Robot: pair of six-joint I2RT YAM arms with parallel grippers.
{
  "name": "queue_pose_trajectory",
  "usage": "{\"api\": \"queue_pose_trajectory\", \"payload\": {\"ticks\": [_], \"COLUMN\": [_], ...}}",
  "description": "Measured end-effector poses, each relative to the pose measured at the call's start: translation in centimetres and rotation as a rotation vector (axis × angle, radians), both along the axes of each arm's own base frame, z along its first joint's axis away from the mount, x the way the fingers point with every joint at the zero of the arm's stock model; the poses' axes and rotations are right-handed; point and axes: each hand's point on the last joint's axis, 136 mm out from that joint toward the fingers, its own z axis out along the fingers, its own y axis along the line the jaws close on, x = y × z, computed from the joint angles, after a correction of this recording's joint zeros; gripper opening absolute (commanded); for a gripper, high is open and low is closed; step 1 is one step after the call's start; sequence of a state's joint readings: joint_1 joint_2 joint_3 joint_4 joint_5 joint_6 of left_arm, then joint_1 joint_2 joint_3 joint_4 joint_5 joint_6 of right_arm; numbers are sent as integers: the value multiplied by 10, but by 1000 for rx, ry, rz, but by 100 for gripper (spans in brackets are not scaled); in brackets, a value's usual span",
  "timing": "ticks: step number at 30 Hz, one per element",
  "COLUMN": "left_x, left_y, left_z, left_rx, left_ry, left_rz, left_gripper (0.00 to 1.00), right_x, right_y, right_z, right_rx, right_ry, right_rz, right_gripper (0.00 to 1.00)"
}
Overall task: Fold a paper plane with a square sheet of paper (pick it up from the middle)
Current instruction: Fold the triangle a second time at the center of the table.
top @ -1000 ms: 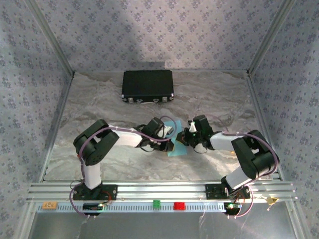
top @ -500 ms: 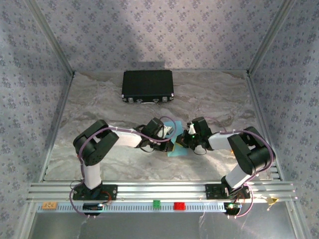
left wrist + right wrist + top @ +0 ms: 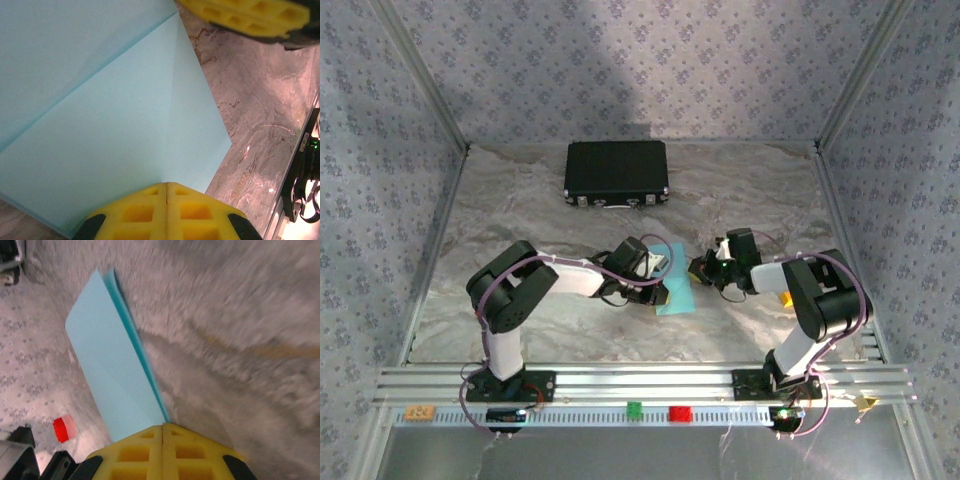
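Observation:
The square sheet of paper (image 3: 680, 298) is light blue and lies mid-table between my grippers, folded, with a diagonal crease in the left wrist view (image 3: 110, 130). My left gripper (image 3: 663, 292) is shut, and its yellow tips (image 3: 166, 186) rest on top of the sheet's near edge. My right gripper (image 3: 697, 268) is shut, empty, at the sheet's right edge. One of the right gripper's fingers (image 3: 245, 12) shows at the sheet's top corner in the left wrist view. No finished paper plane is in view.
A black rectangular case (image 3: 616, 172) stands at the back of the marble-patterned table (image 3: 520, 210). A small red block (image 3: 679, 412) and a green one (image 3: 634, 408) sit on the front rail; the red block (image 3: 61, 429) shows again beside the right gripper. Patterned walls enclose three sides.
The right arm's wrist has swung right and back, away from the left gripper, with nothing in its jaws. The left arm has stayed put.

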State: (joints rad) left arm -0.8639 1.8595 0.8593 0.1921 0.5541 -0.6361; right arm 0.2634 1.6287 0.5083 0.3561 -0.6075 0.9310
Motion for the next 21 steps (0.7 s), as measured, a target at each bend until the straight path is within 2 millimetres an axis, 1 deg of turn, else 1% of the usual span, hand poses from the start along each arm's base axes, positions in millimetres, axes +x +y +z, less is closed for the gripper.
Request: {"api": "queue_pose_trajectory", "payload": {"ticks": [2, 5, 7, 9, 12, 14, 17, 19, 21], "left_x": [-1, -1, -1, -1, -1, -1, -1, -1, -2], "left_y": [0, 0, 0, 0, 0, 0, 0, 0, 1], "left_z": [0, 0, 0, 0, 0, 0, 0, 0, 1], "left_rx": [0, -1, -1, -1, -1, -1, -1, -1, -1], "left_ry": [1, 3, 3, 3, 2, 1, 0, 1, 4], "left_rz": [-1, -2, -2, -2, -2, -4, -4, -4, -6], "left_gripper": [0, 0, 0, 0, 0, 0, 0, 0, 0], "right_x": [3, 2, -1, -6, -18, -25, -31, -34, -34], "right_y": [-5, -2, 6, 16, 30, 35, 37, 35, 34], "right_z": [4, 21, 34, 39, 35, 30, 15, 1, -3], "right_rx": [-11, -13, -12, -11, -18, -28, -48, -70, -70], "right_ry": [-11, -59, -101, -118, -102, -86, -45, -5, 5], "right_rz": [-18, -9, 19, 52, 102, 125, 141, 140, 141], "right_gripper": [2, 3, 3, 3, 2, 2, 1, 0, 0]}}
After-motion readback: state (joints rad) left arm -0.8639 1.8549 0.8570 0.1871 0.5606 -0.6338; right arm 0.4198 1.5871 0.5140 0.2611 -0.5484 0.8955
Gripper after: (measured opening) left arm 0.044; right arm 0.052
